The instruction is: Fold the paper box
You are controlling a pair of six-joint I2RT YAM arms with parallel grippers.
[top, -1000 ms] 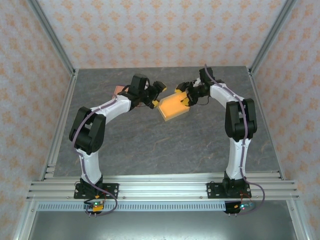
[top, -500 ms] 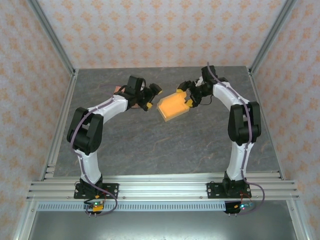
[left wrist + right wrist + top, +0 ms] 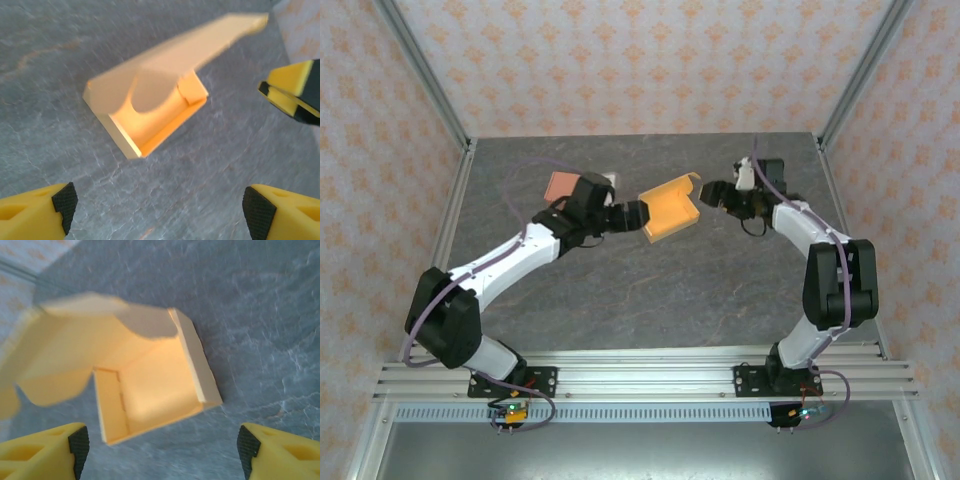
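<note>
The paper box (image 3: 670, 207) lies on the desk (image 3: 650, 290), in its far-centre part, between the two arms. It is an orange carton. The tray is open upward and the lid flap is raised and tilted, not closed. From the left wrist view a curved tuck flap is seen leaning into the tray, and one side wall stands upright. The left gripper (image 3: 159, 205) is just beside the box's left edge, jaws spread wide apart with nothing between them. No fingertip touches the carton. The right gripper (image 3: 162, 445) is near the box's right side, apart from it. Its jaws are likewise spread and hold nothing, and grey desk is visible between its pads and the carton. A pink sheet (image 3: 560, 186) lies flat on the desk behind the left arm, apart from the box. The desk is bounded left and right by aluminium rails (image 3: 440, 225) and at the back by a papered wall (image 3: 640, 60). The box is well clear of all three edges. The near half of the desk, from the box down to the arm bases, is bare grey surface.
</note>
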